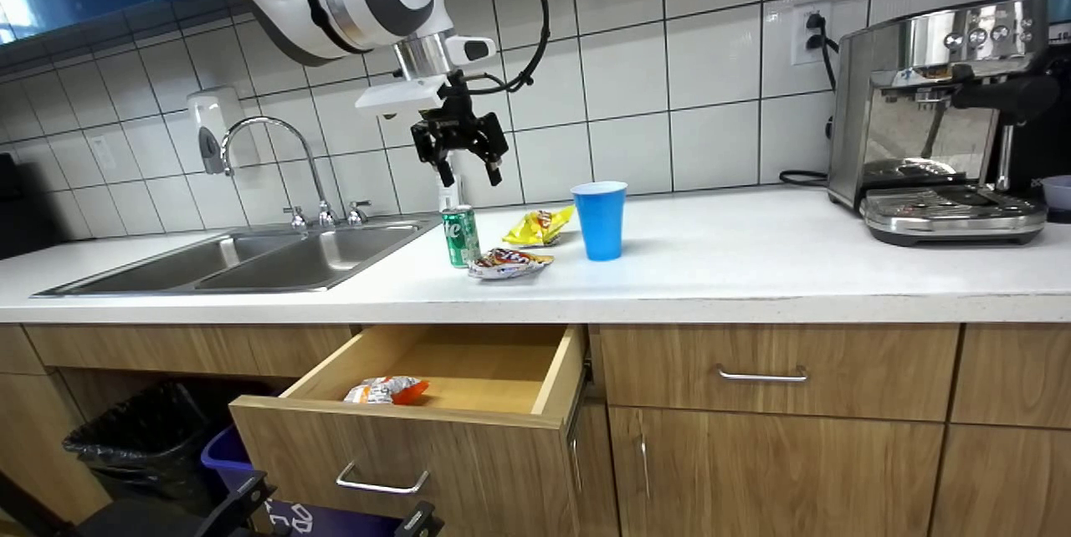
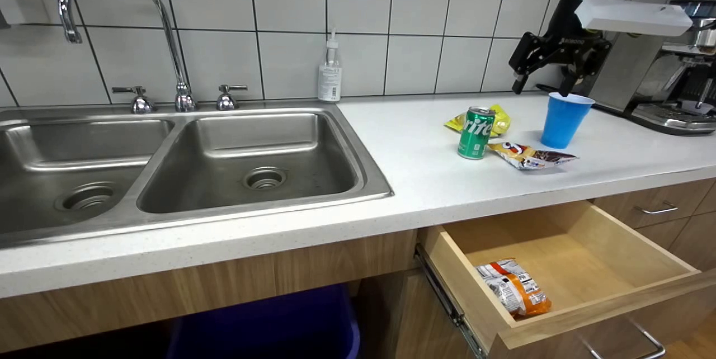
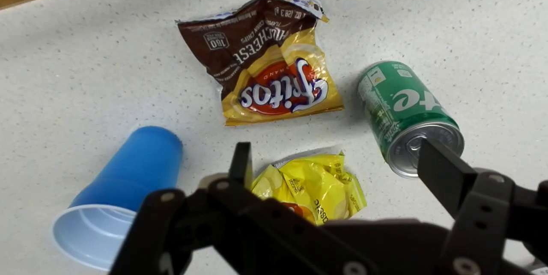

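High over the counter hangs my gripper (image 1: 472,179), its fingers wide apart with only air between them. Below it in the wrist view lies a crumpled yellow chip bag (image 3: 319,187), partly covered by the gripper's body. A green Sprite can (image 3: 400,99) appears at right, its top partly behind one finger. It stands upright in both exterior views. Farther up the wrist view, the brown and gold Fritos bag (image 3: 274,73) lies flat. The blue cup (image 1: 599,222) stands upright, to the left in the wrist view. Nothing is touched by the gripper.
An open wooden drawer (image 2: 632,247) juts out below the counter, with an orange and silver snack bag (image 2: 514,286) inside. The double sink (image 2: 363,180), faucet (image 2: 162,12) and clear pump bottle (image 2: 330,76) are to one side. An espresso machine (image 1: 945,119) occupies the opposite side.
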Robot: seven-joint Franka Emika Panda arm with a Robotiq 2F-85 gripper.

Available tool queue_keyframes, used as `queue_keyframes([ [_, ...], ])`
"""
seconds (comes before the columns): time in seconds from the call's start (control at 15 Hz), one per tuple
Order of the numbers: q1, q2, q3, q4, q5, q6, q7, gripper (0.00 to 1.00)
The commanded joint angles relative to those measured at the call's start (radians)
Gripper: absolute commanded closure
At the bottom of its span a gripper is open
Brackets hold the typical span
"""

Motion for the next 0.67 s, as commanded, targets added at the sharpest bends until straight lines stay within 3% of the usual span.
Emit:
queue_keyframes([
  [0.0, -0.007, 0.000, 0.007, 0.001, 0.000, -0.002, -0.001, 0.00],
  [0.6, -0.011, 0.024, 0.007, 0.034, 0.013, 0.002, -0.020, 0.00],
])
